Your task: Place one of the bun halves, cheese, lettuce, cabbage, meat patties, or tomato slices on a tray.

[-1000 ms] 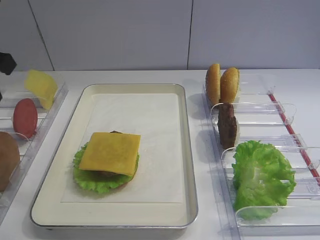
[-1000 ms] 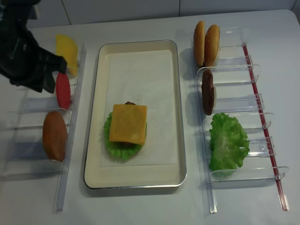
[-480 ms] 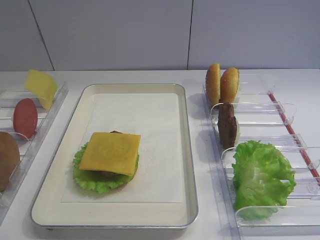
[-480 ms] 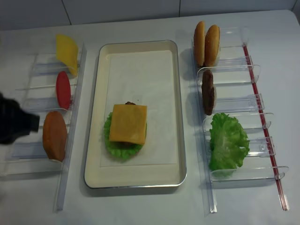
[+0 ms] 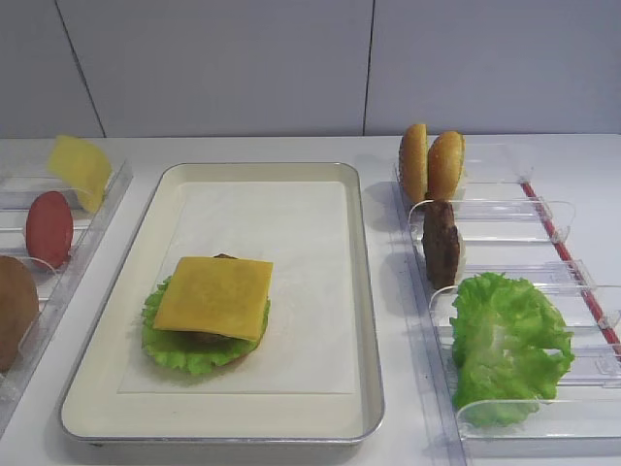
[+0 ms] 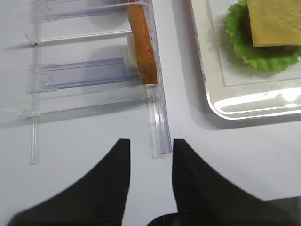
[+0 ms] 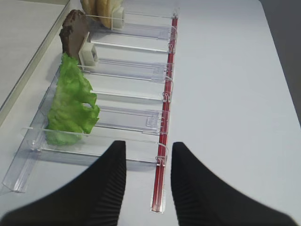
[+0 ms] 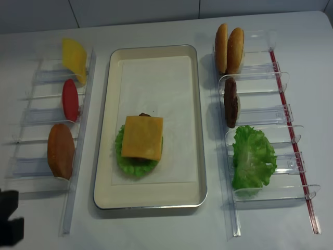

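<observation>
Yellow-orange cheese (image 5: 213, 297) is lying flat on a stack in the lower left part of the tray (image 5: 365, 320), covering a dark patty whose edge is peeking out at the top, with ruffled lettuce (image 5: 190, 351) spreading beneath. At the right of the frame, clear bins (image 5: 514, 254) are holding two bun halves (image 5: 432, 165) standing on edge, one upright meat patty (image 5: 441, 243) and a bunch of spare lettuce (image 5: 507, 344). At the left, another bin is holding a cheese slice (image 5: 81, 170), a tomato slice (image 5: 49, 228) and a brown meat patty. The left gripper (image 6: 150, 155) is hanging with jaws apart, empty, at the bottom of its wrist view. The right gripper (image 7: 148, 160) is likewise spread and grasping nothing.
</observation>
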`<state>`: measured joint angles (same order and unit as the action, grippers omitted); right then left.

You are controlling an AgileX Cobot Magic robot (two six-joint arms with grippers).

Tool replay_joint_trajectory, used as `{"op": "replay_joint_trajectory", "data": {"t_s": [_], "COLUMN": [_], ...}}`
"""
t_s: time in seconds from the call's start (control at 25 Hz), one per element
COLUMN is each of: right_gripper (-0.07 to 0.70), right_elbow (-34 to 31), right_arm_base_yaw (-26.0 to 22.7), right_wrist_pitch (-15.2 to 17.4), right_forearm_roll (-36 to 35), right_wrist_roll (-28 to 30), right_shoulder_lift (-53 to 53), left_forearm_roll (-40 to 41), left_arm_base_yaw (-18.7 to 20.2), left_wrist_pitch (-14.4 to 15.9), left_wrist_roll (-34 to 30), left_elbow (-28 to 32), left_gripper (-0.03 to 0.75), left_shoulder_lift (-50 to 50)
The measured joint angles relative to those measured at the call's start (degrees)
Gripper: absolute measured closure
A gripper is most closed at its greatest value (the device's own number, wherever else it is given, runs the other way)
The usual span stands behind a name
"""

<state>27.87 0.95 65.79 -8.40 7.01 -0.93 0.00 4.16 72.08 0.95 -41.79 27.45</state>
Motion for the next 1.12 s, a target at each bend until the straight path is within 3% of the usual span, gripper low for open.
{"op": "replay_joint_trajectory", "data": {"t_s": [0.52,0.72,1.12], "right_gripper": [0.374,0.374,0.374], "right_elbow": [0.00,0.00,0.00], "right_arm_base_yaw": [0.00,0.00,0.00], "right_wrist_pitch": [0.00,0.00,0.00], "right_forearm_roll": [0.00,0.00,0.00], "right_wrist_roll": [0.11,0.01,0.01], "right_shoulder_lift": [0.00,0.00,0.00], "left_forearm_roll": [-0.54,-0.54,-0.77], "left_arm_base_yaw": [0.00,0.00,0.00], "left_wrist_pitch": [-0.32,-3.62,-4.01], "left_wrist_roll": [0.26,0.26,0.26], "left_elbow": [11.15,13.10,13.46], "left_gripper": [0.503,0.503,0.525], "left_shoulder_lift": [-19.66,-23.59,-28.36]}}
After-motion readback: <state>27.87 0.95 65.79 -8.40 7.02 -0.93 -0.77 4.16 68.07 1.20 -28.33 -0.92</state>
